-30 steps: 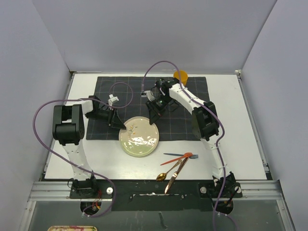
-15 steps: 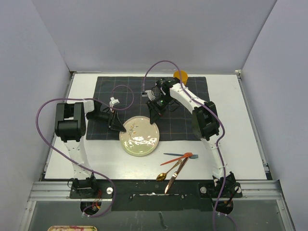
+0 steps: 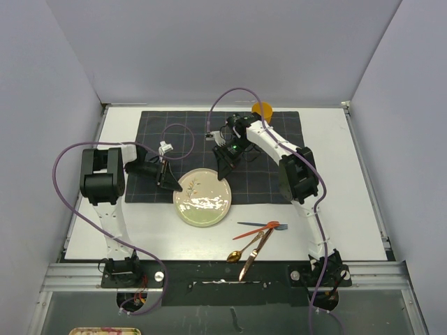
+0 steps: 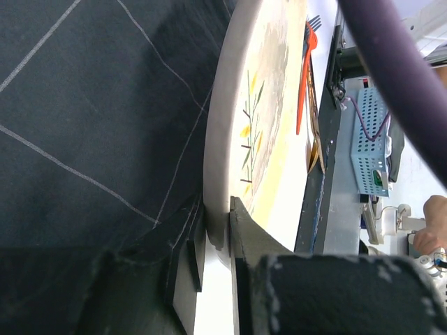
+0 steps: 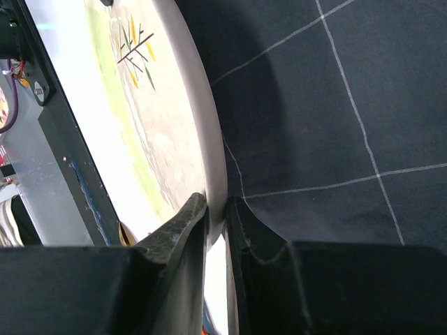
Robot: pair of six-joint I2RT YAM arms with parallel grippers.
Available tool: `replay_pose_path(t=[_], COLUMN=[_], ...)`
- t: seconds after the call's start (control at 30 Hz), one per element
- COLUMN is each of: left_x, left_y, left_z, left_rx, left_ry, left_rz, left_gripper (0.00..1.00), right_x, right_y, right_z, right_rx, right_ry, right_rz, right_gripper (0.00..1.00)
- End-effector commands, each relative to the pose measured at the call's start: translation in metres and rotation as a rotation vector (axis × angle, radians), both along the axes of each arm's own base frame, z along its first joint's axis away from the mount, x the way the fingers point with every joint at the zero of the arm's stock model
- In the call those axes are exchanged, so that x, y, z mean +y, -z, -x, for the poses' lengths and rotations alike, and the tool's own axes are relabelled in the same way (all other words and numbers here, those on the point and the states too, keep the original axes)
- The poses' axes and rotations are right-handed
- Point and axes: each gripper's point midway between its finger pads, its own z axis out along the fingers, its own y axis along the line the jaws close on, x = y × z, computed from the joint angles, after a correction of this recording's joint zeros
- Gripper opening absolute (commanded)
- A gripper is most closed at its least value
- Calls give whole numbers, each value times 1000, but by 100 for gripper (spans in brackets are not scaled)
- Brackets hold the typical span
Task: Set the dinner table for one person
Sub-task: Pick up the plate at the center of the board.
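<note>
On the left side of the dinner table [image 3: 349, 181], the left gripper [image 3: 166, 179] is clamped on the rim of the plate [image 3: 202, 199]; its wrist view confirms the edge is pinched between both fingers [image 4: 244, 234]. The plate sits front-centre, half on the dark cloth [image 3: 150, 122] and half on bare tabletop. At its far rim, the right gripper [image 3: 223, 166] is likewise closed on the edge.

Hazards, in my judgement:
- With two arms on one rigid plate, any mismatch in motion could twist the rim out of a grip or tip the plate.
- Dragging it could ruck the cloth.
- Swinging it rightward could scatter the fork [image 3: 264, 226], spoon [image 3: 237, 255] and knife [image 3: 253, 259] lying near it.
</note>
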Motion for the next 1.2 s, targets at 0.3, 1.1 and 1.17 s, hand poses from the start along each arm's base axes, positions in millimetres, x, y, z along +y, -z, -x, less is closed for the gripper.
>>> replay_pose_path(t=[0.3, 1.1, 1.17], left_x=[-11, -7, -4], left_y=[-19, -32, -33], left_z=[-11, -14, -15], left_rx=[-50, -62, -58], left_ry=[14, -3, -16], left_rz=[89, 114, 119], left_gripper=[0, 0, 0], right_x=[12, -5, -7], right_y=[-62, -37, -36], right_z=[2, 23, 21], right_rx=[-47, 24, 24], right_ry=[-11, -24, -19], right_rz=[-163, -99, -95], right_gripper=[17, 28, 29])
